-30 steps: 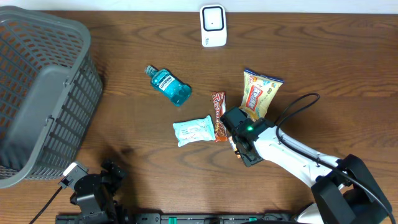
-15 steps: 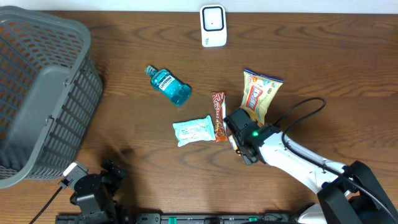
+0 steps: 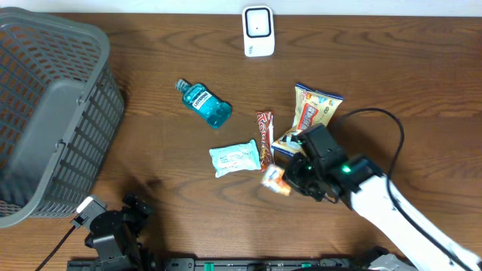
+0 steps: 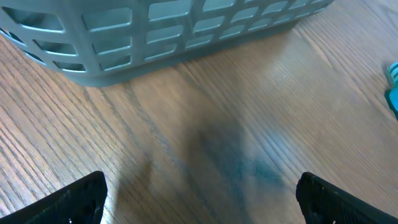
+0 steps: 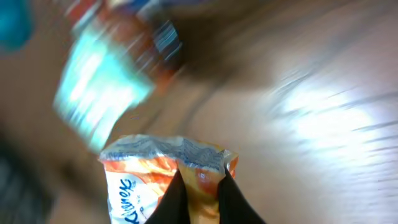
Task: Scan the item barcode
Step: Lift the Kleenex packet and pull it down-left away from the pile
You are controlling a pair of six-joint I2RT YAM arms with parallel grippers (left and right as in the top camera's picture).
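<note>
My right gripper (image 3: 292, 178) is shut on the item, a small orange and white packet (image 3: 274, 180) that sticks out to its left, above the table. In the right wrist view the two dark fingers (image 5: 173, 200) pinch the packet's (image 5: 140, 180) crimped top edge; its barcode is hidden. A white scanner (image 3: 257, 31) stands at the table's far edge. My left gripper (image 4: 199, 205) is open over bare wood at the front left, with nothing between its fingers (image 4: 74, 200).
A grey basket (image 3: 45, 113) fills the left side. On the table lie a blue mouthwash bottle (image 3: 203, 103), a brown snack bar (image 3: 264, 129), a teal wipes pack (image 3: 235, 157) and a yellow chip bag (image 3: 315, 111) next to my right gripper.
My right gripper has shut on the orange packet, lifted it off the table and turned. The left arm has stayed still.
</note>
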